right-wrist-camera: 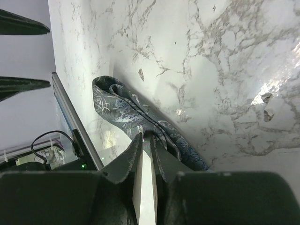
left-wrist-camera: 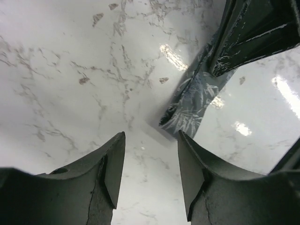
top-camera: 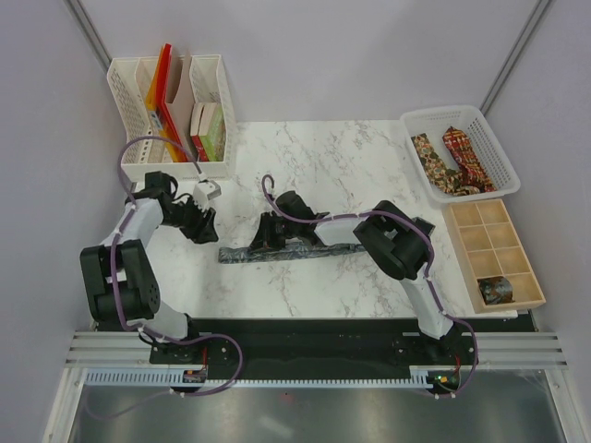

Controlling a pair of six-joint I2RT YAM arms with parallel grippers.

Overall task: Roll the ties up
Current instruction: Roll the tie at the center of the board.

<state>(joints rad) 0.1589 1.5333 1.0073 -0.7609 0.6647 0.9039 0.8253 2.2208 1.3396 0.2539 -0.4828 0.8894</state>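
The dark grey-green tie [top-camera: 277, 253] lies stretched left to right on the marble table. My right gripper [top-camera: 268, 235] is shut on the tie [right-wrist-camera: 126, 110] near its left part, fabric pinched between the fingertips [right-wrist-camera: 136, 145]. My left gripper [top-camera: 205, 214] is open and empty, hovering just left of the tie's left end [left-wrist-camera: 187, 105]. A brown-gold tie [top-camera: 428, 157] and a red tie [top-camera: 466, 152] lie in the white basket [top-camera: 499, 185] at the far right. A rolled dark tie [top-camera: 495, 291] sits in a compartment of the wooden box [top-camera: 480, 242].
A white rack [top-camera: 129, 83] with coloured books and folders stands at the far left. The table's front edge and a black rail [right-wrist-camera: 75, 136] lie close to the tie. The right arm [top-camera: 397, 242] stretches over the tie's right half.
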